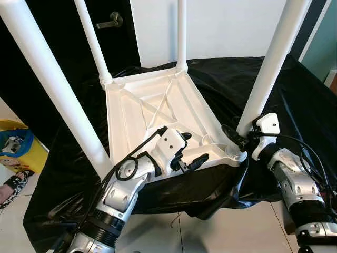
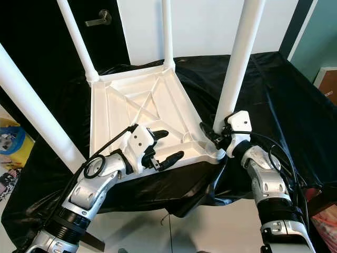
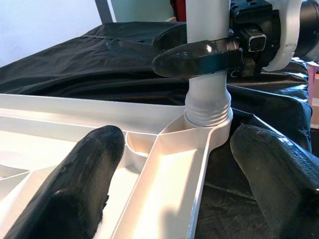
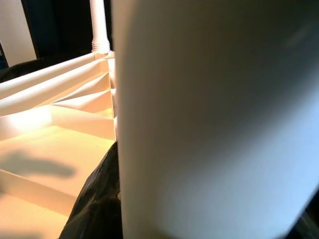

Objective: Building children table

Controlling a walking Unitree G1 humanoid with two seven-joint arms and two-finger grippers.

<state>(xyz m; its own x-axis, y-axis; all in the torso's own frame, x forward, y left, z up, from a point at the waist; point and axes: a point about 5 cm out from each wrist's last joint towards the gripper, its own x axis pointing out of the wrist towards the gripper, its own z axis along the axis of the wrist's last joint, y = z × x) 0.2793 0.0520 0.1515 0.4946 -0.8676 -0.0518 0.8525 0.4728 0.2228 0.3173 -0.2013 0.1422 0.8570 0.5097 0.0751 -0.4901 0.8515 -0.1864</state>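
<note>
I see the tabletop (image 1: 158, 113) lying upside down on the black cloth (image 1: 295, 100), white plastic, its ribbed underside up with crossing stiffeners and a raised rim. Four white round legs stand up from its corners; each ends in a ribbed collar seated in a corner socket. The near edge of the tabletop lies inside the near edge of the cloth, toward me.

My right gripper (image 1: 235, 138) is clenched on the near right leg (image 1: 271, 63), low down, just above its collar; in the left wrist view one black finger (image 3: 199, 57) wraps across the tube. In the right wrist view that leg is a blurred white column right against the camera.

My left gripper (image 2: 163, 145) is released, fingers spread, straddling the tabletop's near rim, one finger over the ribbed inside, the other outside above the cloth. I cannot tell whether they touch the plastic.

Behind the far legs is a dark door (image 1: 58, 31) with a lever handle (image 1: 111, 21).
</note>
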